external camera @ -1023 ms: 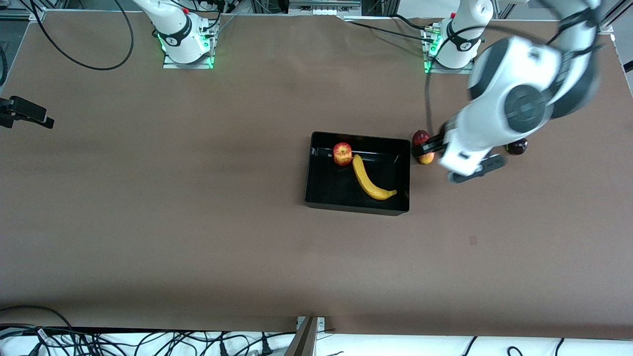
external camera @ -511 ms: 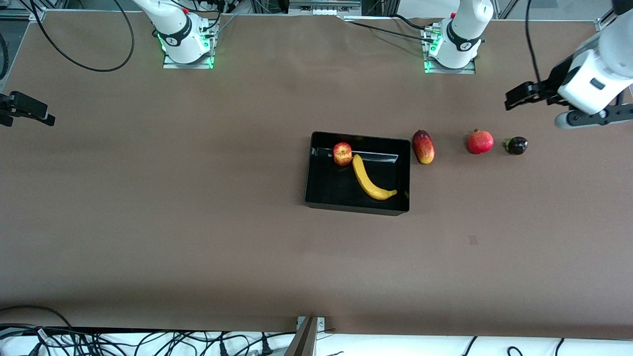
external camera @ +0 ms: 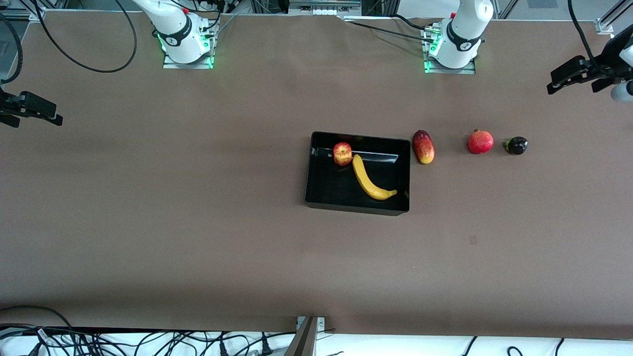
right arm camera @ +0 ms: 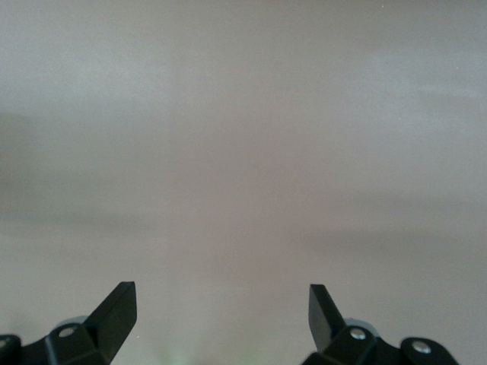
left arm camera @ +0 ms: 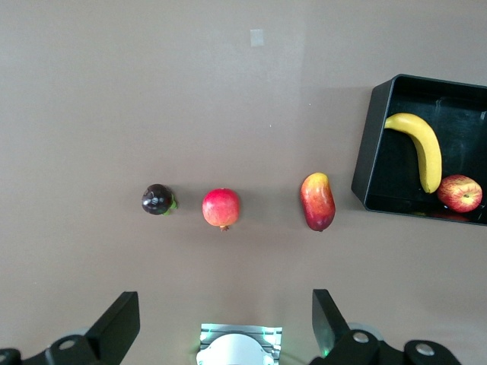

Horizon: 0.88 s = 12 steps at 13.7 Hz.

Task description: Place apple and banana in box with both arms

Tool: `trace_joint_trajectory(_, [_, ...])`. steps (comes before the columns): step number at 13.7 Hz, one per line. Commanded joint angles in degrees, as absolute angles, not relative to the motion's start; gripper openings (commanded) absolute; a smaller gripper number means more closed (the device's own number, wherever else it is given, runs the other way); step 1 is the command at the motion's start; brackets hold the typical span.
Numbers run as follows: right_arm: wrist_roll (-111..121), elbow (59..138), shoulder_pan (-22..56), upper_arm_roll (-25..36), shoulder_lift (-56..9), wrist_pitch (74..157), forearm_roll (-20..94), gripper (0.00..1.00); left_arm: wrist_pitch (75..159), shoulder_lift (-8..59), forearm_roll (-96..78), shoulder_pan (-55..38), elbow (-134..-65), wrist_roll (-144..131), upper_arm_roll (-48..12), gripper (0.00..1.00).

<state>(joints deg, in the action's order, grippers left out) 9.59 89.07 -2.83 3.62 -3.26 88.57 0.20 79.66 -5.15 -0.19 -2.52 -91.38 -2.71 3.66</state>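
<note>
**Black box holds both fruits**

Yellow banana (external camera: pixel 370 179) and apple (external camera: pixel 342 153) lie in the box (external camera: pixel 316 198), touching. Left gripper (external camera: pixel 573 79) hangs wide and empty at the left arm's table end; right gripper (external camera: pixel 30 108) waits wide at the other. Little risk remains, unless an arm sweeping back knocks the mango (external camera: pixel 423 147) beside the box.

Box (external camera: pixel 316 168) open from above; mango (external camera: pixel 423 147) crowds its three o'clock wall, pomegranate (external camera: pixel 480 142) and mangosteen (external camera: pixel 517 145) farther along.

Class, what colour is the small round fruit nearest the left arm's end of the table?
The small round fruit is dark purple-black with a green bit; clearest in the left wrist view.
</note>
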Motion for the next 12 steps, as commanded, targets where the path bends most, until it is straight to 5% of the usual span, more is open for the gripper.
trace_joint_trajectory(1, [8.6, 91.0, -2.9, 3.2, -1.3, 88.9, -0.7, 1.0, 79.9, -6.3, 1.2, -1.3, -92.0, -0.7, 2.5, 1.0])
trace_joint_trajectory(7, [8.4, 101.1, -2.9, 3.1, 5.5, 97.8, -0.4, 1.0, 80.0, -5.5, 3.2, 2.5, -90.0, -1.1, -0.3, 1.0])
trace_joint_trajectory(12, [9.1, 98.4, -2.9, 3.1, 4.4, 95.2, -0.7, 1.0, 80.1, -5.4, 4.2, 2.5, -90.0, -0.9, -0.7, 1.0])
